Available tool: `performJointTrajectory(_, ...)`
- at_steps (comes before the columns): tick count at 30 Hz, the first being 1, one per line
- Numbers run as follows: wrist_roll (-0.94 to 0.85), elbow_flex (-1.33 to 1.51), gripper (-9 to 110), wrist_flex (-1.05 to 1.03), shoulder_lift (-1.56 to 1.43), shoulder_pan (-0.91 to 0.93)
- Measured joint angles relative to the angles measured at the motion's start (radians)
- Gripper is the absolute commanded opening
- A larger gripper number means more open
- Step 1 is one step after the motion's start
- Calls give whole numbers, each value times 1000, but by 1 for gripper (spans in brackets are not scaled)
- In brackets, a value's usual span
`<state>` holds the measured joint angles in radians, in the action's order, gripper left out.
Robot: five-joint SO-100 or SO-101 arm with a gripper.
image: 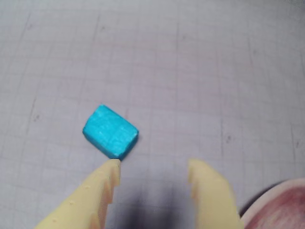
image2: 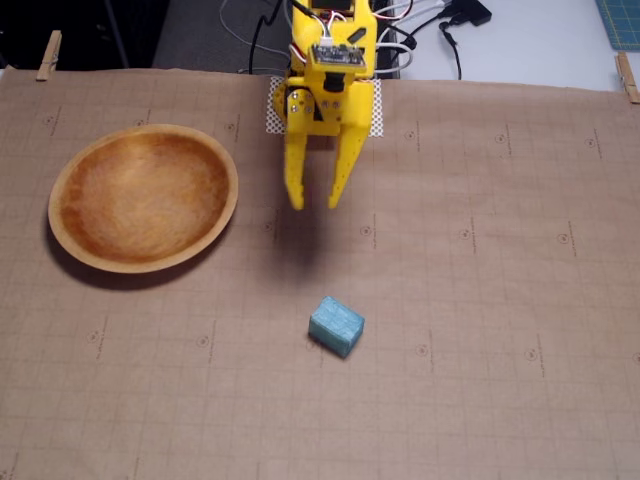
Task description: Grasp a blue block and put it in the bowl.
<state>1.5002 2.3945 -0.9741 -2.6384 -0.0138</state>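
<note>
The blue block (image2: pixel 336 325) lies flat on the brown gridded paper, a little right of centre and toward the near edge in the fixed view. In the wrist view the blue block (image: pixel 110 131) sits just beyond my left fingertip. My yellow gripper (image2: pixel 314 202) hangs open above the mat, well behind the block, with nothing between its fingers. In the wrist view the gripper (image: pixel 153 167) shows two spread yellow fingers. The wooden bowl (image2: pixel 143 197) rests empty at the left in the fixed view; a sliver of the bowl (image: pixel 281 210) shows at the wrist view's lower right corner.
Brown gridded paper (image2: pixel 480 300) covers the table, held by clothespins (image2: pixel 48 55) at the far corners. Cables (image2: pixel 440 25) and the arm's base lie behind the gripper.
</note>
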Motion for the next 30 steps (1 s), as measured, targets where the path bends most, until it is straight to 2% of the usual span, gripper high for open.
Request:
performJointTrajectory(6, 0, 0, 47, 2, 12, 0)
performJointTrajectory(13, 0, 0, 56, 83, 12, -54)
performJointTrajectory(21, -6, 48, 58, 252, 103, -120)
performJointTrajectory(30, -146, 48, 58, 341, 258, -144)
